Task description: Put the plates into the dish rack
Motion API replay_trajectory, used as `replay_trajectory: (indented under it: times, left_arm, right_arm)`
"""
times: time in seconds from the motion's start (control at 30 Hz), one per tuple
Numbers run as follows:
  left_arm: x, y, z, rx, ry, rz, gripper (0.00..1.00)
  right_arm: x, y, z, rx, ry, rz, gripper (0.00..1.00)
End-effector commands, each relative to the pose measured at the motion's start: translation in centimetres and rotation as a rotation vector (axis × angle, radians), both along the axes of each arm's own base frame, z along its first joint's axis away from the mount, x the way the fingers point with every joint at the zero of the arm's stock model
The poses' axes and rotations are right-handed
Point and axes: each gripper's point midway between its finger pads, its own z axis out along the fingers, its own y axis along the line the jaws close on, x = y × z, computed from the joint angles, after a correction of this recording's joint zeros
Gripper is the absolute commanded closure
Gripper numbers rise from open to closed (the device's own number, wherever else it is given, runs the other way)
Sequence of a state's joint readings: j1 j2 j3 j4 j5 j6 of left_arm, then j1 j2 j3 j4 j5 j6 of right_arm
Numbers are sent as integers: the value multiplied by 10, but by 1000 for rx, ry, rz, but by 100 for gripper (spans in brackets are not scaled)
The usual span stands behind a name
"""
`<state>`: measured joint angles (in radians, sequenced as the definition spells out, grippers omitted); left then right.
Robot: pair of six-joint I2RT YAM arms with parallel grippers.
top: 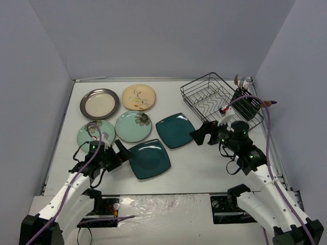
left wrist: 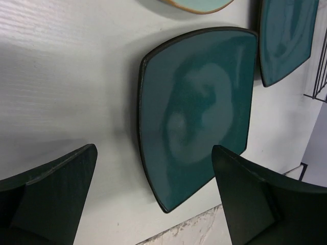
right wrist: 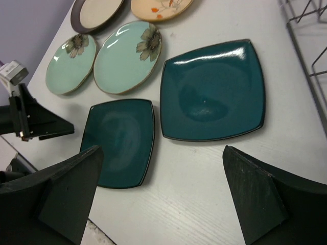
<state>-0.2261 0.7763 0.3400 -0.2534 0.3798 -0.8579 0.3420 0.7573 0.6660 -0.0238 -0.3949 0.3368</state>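
Observation:
All the plates lie flat on the white table. A cream plate with a dark-grey rim (top: 99, 103) and a cream floral plate (top: 138, 97) are at the back. Two mint flower plates (top: 96, 133) (top: 133, 126) sit in the middle row. Two dark teal square plates (top: 177, 130) (top: 148, 158) lie nearer. My left gripper (top: 124, 154) is open, low at the near teal plate's (left wrist: 199, 112) left edge, holding nothing. My right gripper (top: 200, 133) is open and empty, hovering right of the far teal plate (right wrist: 212, 92). The black wire dish rack (top: 214, 97) holds no plates.
A black cutlery caddy (top: 245, 106) with utensils stands at the rack's right end. Purple walls enclose the table on three sides. The table's front edge (left wrist: 194, 227) runs just below the near teal plate. Cables trail along both arms.

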Motion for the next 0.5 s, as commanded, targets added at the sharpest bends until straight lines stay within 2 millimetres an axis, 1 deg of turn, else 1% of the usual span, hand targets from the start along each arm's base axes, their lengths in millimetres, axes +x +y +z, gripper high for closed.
replay_trajectory:
  times: [0.0,0.07,0.23,0.47]
  left_arm:
    - [34,-27,20,-158,-153,-23,14]
    - [33,-29,9,-162,-157,-32,18]
    - [30,-31,-11,-152,-150,-45,24]
    - [26,-26,-37,-99,-117,-53,35]
  right_arm:
    - [0,25,20,121,-92,115,0]
    - [0,26,17,125,-98,119,0]
    - [-3,29,9,122,-95,144,0]
    - [-1,29,0,113,-92,145,0]
